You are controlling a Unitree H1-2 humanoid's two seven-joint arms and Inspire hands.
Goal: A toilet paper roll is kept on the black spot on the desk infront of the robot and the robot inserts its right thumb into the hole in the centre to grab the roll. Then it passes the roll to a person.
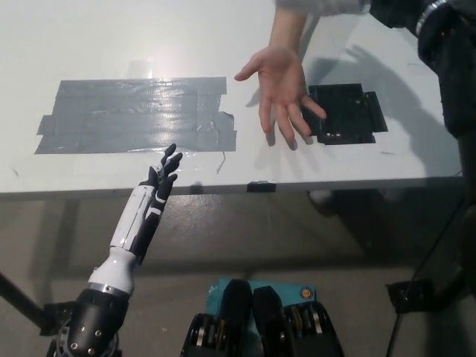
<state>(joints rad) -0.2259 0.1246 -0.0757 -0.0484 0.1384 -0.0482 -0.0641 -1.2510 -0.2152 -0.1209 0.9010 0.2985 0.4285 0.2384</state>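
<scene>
Only a pale strip of the toilet paper roll (323,6) shows at the picture's top edge, raised above the person's forearm. My black right arm (446,52) reaches up along the right side, and its hand (394,11) is cut off by the top edge, next to the roll it carries. The black spot (346,113) on the desk lies bare. A person's hand (282,85) is held open, palm up, just left of the spot. My white left hand (160,182) rests open at the desk's front edge.
A large patch of grey tape (137,115) covers the left half of the white desk (111,37). The desk's front edge runs across the picture's middle, with grey floor below it.
</scene>
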